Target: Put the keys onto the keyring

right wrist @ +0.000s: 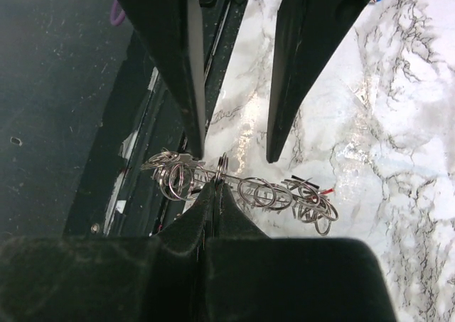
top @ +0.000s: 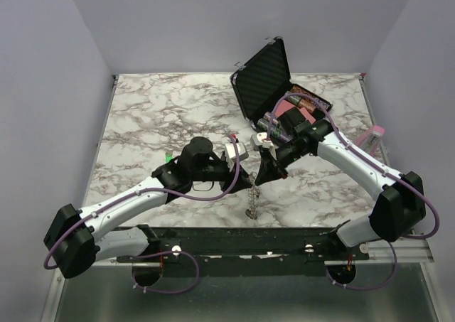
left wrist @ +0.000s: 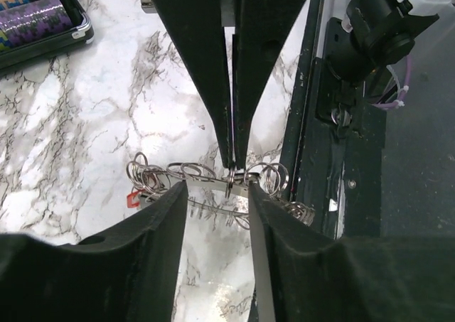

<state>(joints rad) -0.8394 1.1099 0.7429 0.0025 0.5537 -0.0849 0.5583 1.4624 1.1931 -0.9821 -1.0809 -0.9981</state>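
The keyring (top: 252,201) is a thin silver chain with several split rings on it, stretched out near the table's front edge. My right gripper (right wrist: 217,182) is shut on one ring near the chain's middle (right wrist: 222,164). It comes in from above in the left wrist view (left wrist: 232,164). My left gripper (left wrist: 217,187) is open, and its fingers straddle the chain (left wrist: 192,173) on either side of that ring. The left gripper also shows in the right wrist view (right wrist: 234,155). A small red bit (left wrist: 131,200) and a black bit (right wrist: 298,178) sit among the end rings. I cannot make out whole keys.
An open black hard case (top: 266,77) with coloured items stands at the back right. A pink object (top: 373,137) lies at the right edge. A small green piece (top: 168,157) lies by the left arm. The black front rail (left wrist: 313,123) runs right beside the chain.
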